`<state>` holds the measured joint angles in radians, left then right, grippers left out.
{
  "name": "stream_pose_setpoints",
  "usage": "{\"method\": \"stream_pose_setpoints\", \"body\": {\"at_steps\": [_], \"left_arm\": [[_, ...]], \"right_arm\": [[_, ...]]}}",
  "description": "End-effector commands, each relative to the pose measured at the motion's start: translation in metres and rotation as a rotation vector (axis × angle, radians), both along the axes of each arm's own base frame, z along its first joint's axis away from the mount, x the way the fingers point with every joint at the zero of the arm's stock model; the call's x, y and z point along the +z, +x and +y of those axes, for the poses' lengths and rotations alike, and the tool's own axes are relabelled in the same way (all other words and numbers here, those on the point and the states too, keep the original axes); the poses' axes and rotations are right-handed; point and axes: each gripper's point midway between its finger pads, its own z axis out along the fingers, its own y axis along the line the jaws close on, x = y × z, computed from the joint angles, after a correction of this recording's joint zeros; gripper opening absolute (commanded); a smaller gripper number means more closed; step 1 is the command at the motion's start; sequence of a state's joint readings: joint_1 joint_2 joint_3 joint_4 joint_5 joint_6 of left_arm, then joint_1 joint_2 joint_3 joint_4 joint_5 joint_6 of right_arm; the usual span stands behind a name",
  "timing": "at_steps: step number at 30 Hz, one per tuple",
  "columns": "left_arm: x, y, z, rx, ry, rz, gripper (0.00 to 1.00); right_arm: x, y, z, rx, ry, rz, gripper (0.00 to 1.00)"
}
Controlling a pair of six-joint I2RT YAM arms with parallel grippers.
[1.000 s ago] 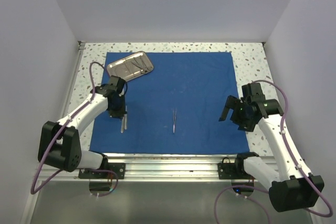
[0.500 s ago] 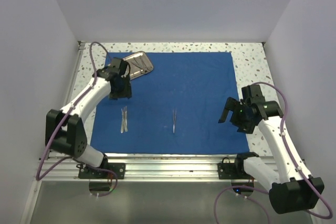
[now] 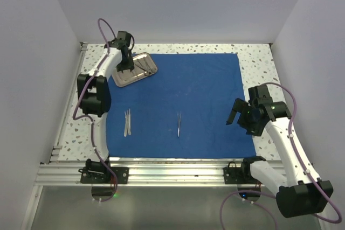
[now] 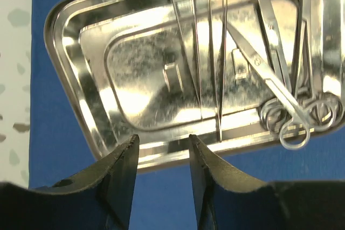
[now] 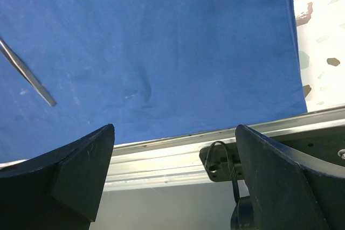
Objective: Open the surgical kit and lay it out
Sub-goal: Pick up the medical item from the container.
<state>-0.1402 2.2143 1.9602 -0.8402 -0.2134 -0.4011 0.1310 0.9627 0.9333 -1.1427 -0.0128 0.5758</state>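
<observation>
The royal-blue cloth (image 3: 205,90) lies spread flat on the table. The steel tray (image 3: 152,72) sits on its far left corner. In the left wrist view the tray (image 4: 64,52) holds thin tweezers (image 4: 213,68) and ring-handled scissors (image 4: 294,117). My left gripper (image 3: 125,64) hovers over the tray's near rim, open and empty (image 4: 161,146). Two pairs of tweezers (image 3: 128,122) lie on the cloth at near left, another (image 3: 179,123) near the middle. My right gripper (image 3: 240,115) is open and empty above the cloth's near right edge (image 5: 173,130).
The speckled tabletop (image 3: 253,57) borders the cloth. An aluminium rail (image 3: 172,172) runs along the near edge and shows in the right wrist view (image 5: 161,154). Plain walls close in the left, right and back. A tweezer tip (image 5: 29,79) shows left in the right wrist view.
My left gripper left the tweezers on the near left of the cloth and moved away to the tray at far left. The right arm has barely moved.
</observation>
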Motion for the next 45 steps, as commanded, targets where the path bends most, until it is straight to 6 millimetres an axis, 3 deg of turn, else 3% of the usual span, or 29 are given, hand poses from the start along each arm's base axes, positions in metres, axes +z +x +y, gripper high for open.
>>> {"method": "stream_pose_setpoints", "body": {"at_steps": [1, 2, 9, 19, 22, 25, 27, 31, 38, 40, 41, 45], "left_arm": [[0.01, 0.025, 0.006, -0.003, -0.009, -0.04, 0.45], [0.001, 0.029, 0.006, 0.003, -0.012, -0.029, 0.45], [-0.016, 0.057, 0.002, 0.015, -0.058, -0.086, 0.43], [-0.054, 0.067, 0.001, 0.033, -0.055, -0.046, 0.39], [-0.064, 0.064, 0.003, 0.036, -0.05, -0.024, 0.26], [-0.071, 0.059, 0.003, 0.034, -0.046, -0.001, 0.03], [-0.07, 0.058, 0.004, 0.033, -0.041, 0.003, 0.0], [-0.048, 0.057, 0.007, 0.029, -0.028, -0.026, 0.0], [0.038, 0.045, 0.009, 0.026, -0.033, -0.141, 0.0], [0.054, 0.037, 0.0, 0.013, -0.05, -0.157, 0.0], [0.067, 0.026, -0.003, 0.008, -0.053, -0.166, 0.0], [0.085, -0.018, -0.039, -0.035, -0.055, -0.165, 0.0]], "right_arm": [[0.01, 0.013, -0.006, -0.018, -0.04, -0.032, 0.98], [0.01, 0.015, -0.007, -0.018, -0.044, -0.028, 0.98], [0.004, 0.031, -0.007, -0.028, -0.057, -0.014, 0.98], [-0.005, 0.047, -0.006, -0.023, -0.069, 0.014, 0.99], [-0.005, 0.048, -0.008, -0.02, -0.081, 0.017, 0.98], [-0.004, 0.048, -0.009, -0.017, -0.087, 0.015, 0.98], [-0.003, 0.047, -0.01, -0.014, -0.089, 0.012, 0.98], [-0.003, 0.045, -0.007, -0.012, -0.071, 0.011, 0.98], [0.003, 0.04, 0.002, 0.001, -0.016, -0.016, 0.98], [0.007, 0.039, 0.005, 0.007, 0.005, -0.029, 0.98], [0.011, 0.038, 0.007, 0.009, 0.014, -0.042, 0.98], [0.021, 0.033, 0.01, 0.022, 0.036, -0.056, 0.98]]}}
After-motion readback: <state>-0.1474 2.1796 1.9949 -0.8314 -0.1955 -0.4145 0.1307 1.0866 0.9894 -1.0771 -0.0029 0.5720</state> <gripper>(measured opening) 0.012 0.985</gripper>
